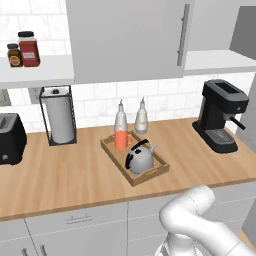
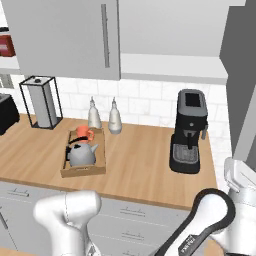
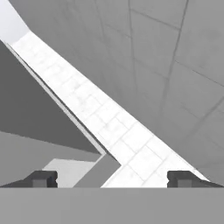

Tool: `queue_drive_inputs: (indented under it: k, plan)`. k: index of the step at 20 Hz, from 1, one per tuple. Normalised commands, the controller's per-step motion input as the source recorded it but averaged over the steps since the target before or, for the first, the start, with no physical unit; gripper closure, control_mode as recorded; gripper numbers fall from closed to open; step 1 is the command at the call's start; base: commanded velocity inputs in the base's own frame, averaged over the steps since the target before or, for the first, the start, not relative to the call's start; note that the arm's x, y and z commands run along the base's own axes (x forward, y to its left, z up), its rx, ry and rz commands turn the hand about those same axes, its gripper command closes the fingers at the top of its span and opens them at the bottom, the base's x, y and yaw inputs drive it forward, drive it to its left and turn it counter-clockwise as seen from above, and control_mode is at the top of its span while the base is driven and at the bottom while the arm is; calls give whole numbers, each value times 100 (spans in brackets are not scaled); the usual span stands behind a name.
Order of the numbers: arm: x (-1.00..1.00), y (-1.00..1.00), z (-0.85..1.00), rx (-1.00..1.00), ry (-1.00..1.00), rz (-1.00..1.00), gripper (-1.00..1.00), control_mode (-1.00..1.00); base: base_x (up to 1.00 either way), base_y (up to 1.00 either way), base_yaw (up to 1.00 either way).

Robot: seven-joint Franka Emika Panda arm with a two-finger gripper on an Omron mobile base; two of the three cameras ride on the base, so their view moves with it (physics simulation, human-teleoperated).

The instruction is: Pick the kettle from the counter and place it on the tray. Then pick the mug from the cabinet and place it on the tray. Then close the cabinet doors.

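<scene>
Both silver kettle, orange mug on tray.

Below me the counter is light-brown wood grain over grey drawer fronts. The brown wooden tray carries a silver-grey kettle with a black handle and an orange-red mug. The cabinet doors are flat grey with silver bar handles. My finger tips are dark against white tiles.

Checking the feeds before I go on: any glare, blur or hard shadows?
Left base view: flat, even light, the kettle and mug soft-edged on the tray. Right base view: same, slightly blurry. Hand view: pale tiled surfaces, coarse pixelation, no glare.
</scene>
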Motion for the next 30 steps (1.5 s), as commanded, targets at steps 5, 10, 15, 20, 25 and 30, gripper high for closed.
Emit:
queue_drive_inputs:
  k: [5,10,15,20,25,30]
  plan:
    - [17,-41,10,3,-1,26,-100,-100,0,0,0]
    - [37,-8,29,0,0,32,-100,-100,0,0,0]
    - [54,0,24,0,-1,51,-100,-100,0,0,0]
    - [33,7,22,0,-9,62,-100,-100,0,0,0]
    - [7,50,22,0,-10,59,-100,-100,0,0,0]
    - [0,91,40,-5,-12,17,-100,-100,0,0,0]
